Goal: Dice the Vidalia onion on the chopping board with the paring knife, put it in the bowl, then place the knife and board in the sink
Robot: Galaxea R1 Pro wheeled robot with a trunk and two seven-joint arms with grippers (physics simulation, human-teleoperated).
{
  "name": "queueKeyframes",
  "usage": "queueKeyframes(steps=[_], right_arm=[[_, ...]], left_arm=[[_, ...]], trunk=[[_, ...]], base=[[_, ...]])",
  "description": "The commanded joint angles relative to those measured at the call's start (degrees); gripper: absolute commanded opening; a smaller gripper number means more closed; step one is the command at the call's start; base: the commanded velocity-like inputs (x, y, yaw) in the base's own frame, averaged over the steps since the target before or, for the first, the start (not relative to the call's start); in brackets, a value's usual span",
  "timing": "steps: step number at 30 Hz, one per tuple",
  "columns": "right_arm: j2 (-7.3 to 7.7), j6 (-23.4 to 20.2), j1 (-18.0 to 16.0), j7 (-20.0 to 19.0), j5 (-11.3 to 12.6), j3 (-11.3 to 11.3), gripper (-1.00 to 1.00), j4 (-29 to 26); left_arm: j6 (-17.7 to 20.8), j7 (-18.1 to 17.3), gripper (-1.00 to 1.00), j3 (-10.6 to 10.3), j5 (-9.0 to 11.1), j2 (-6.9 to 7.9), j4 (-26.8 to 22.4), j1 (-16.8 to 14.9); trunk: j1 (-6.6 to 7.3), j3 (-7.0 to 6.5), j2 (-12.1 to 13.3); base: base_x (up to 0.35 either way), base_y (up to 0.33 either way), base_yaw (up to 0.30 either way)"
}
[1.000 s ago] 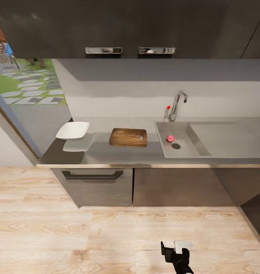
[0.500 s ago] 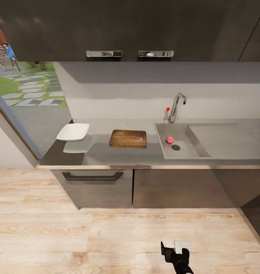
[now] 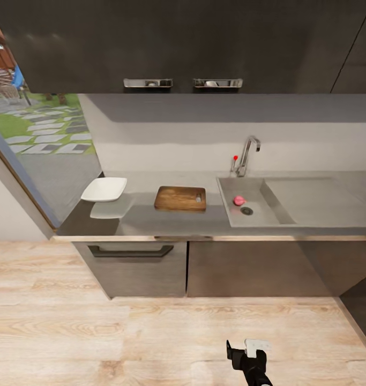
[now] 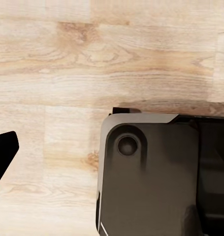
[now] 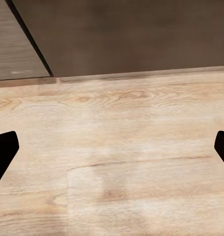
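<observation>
While the robot stands back on the wood floor (image 3: 150,332), none of the job looks started, and I think it must roll closer before it can reach anything.

The long grey desk (image 3: 166,220) runs across the room over dark cabinets (image 3: 247,265), and every thing I can see for the job sits on it or in it. The sink (image 3: 260,212) is set into the desk toward the right, with a flat draining part beside the basin and a shiny tap (image 3: 246,153) at the back. The brown chopping board (image 3: 180,198) lies flat between the sink and the bowl, a handy spot for cutting, near both. The white bowl (image 3: 103,189) waits at the left end of the desk, well apart from the sink, ready for the cut pieces. The small pink onion (image 3: 238,200) rests in the basin, just beside the round drain (image 3: 247,210). It looks round and smooth, so I guess it may roll when touched. A small grey handle slot is cut through the right end of the board; I see no knife there.

Low in the head view, the right end effector (image 3: 246,351) hangs over the floor, holding nothing. In the right wrist view its two dark fingers (image 5: 3,150) are spread wide apart, ready to take something. In the left wrist view one dark fingertip (image 4: 3,147) of the left end effector shows over the floor, next to part of the robot's dark base (image 4: 156,177), so I cannot tell if it is spread or pressed together.
</observation>
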State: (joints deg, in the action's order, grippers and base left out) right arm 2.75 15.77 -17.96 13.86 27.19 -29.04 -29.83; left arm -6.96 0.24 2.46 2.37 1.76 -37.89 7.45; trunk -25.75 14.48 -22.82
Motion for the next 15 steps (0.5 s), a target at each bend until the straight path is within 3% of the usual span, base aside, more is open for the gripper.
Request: queueKeyframes(steps=[1,15], right_arm=[[0.07,0.23,-0.06,0.38,0.50,-0.49,1.00,-0.04],[0.07,0.16,-0.06,0.38,0.50,-0.49,1.00,-0.02]], left_arm=[[-0.07,0.02,1.00,-0.04,0.25,0.00,-0.09,0.02],[-0.08,0.02,1.00,-0.06,0.25,0.00,-0.08,0.04]], trunk=[[-0.04,0.00,-0.10],[-0.04,-0.57,-0.10]], base=[[0.000,0.000,0.000],[0.000,0.000,0.000]])
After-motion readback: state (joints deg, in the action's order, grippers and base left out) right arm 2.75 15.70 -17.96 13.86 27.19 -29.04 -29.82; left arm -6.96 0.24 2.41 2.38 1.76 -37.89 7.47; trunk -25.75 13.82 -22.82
